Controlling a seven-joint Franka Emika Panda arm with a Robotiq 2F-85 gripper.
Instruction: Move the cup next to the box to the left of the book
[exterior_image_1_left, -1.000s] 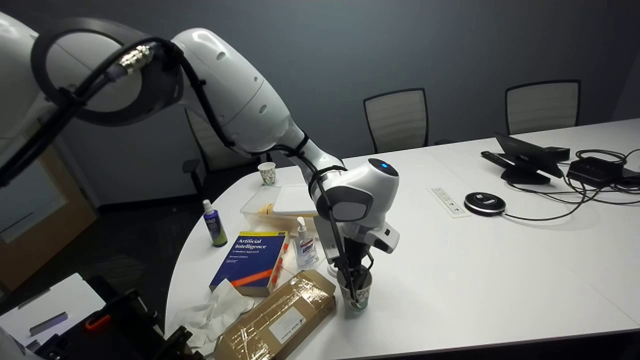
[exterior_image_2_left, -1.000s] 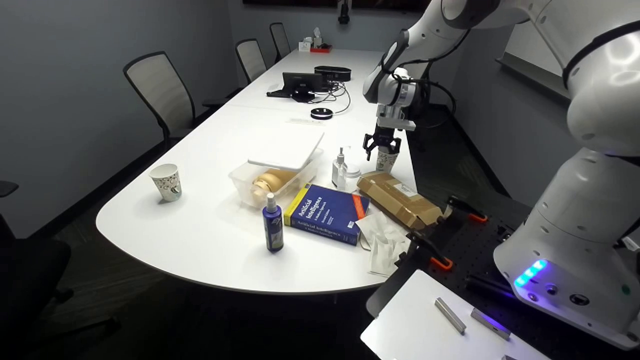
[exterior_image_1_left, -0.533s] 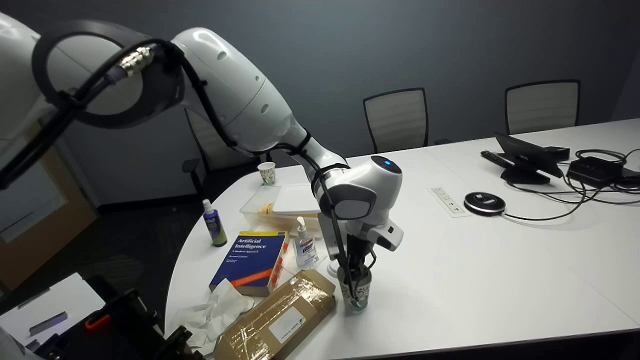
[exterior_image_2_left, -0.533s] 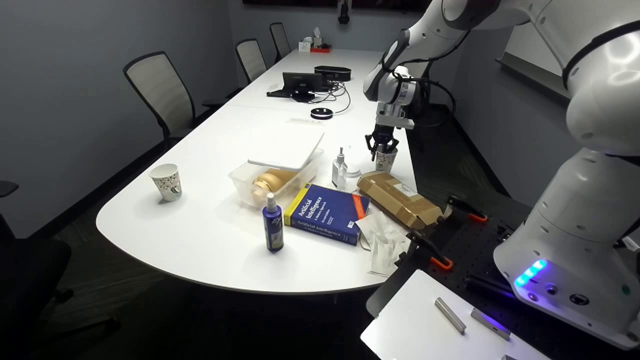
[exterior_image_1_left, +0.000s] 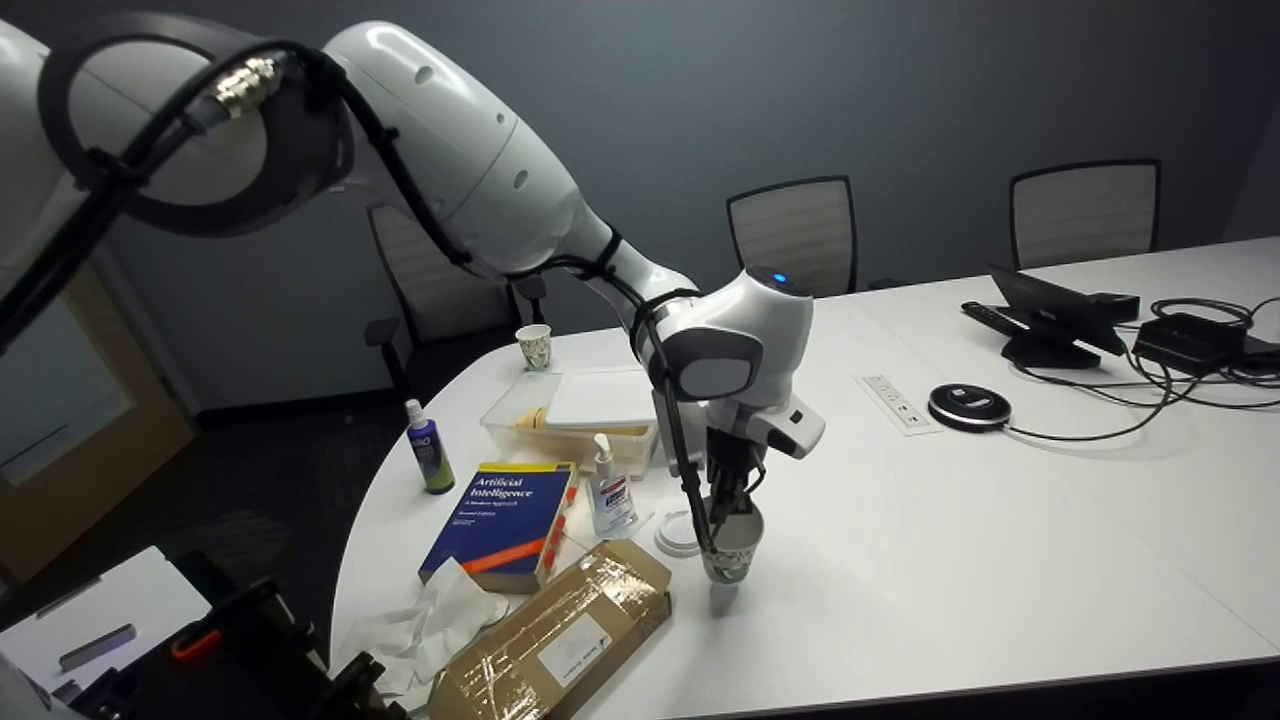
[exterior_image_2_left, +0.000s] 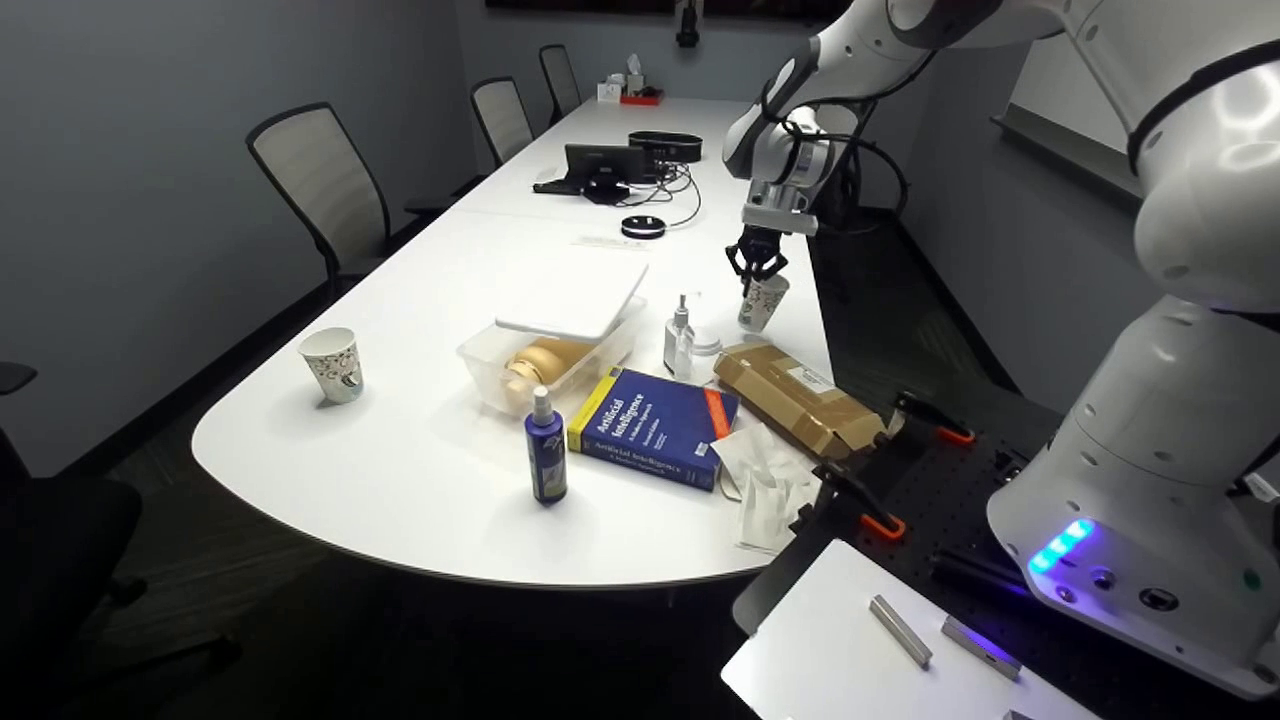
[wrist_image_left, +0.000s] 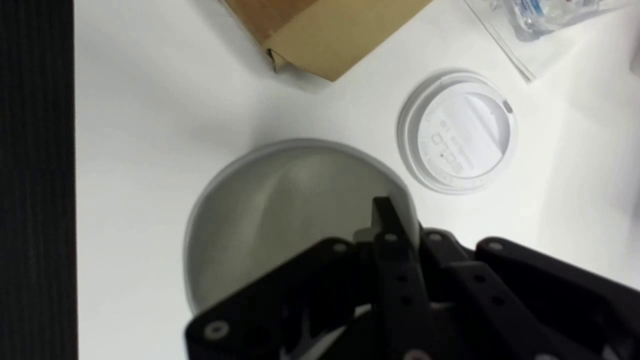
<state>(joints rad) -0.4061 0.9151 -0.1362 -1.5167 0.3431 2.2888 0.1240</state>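
Observation:
The cup (exterior_image_1_left: 735, 552), pale with a greenish printed side, hangs slightly tilted a little above the table, just past the end of the brown cardboard box (exterior_image_1_left: 560, 630). My gripper (exterior_image_2_left: 752, 280) is shut on its rim. In the wrist view the cup's hollow inside (wrist_image_left: 280, 210) faces the camera; one finger of my gripper (wrist_image_left: 406, 220) is inside the wall and the other presses outside. The blue book (exterior_image_1_left: 500, 522), with a yellow strip and an orange band, lies flat beyond the box. It is out of the wrist view.
A white lid (wrist_image_left: 460, 132) and a sanitizer bottle (exterior_image_1_left: 612, 498) stand near the cup. Around the book are crumpled tissue (exterior_image_2_left: 770, 490), a purple spray bottle (exterior_image_2_left: 546, 455) and a clear bin (exterior_image_2_left: 485, 375). A second paper cup (exterior_image_2_left: 335, 365) stands at the table's far corner.
My gripper has shut on the cup's rim. The cup has risen off the table, tilted a little, and shifted away from the box's end, uncovering the white lid.

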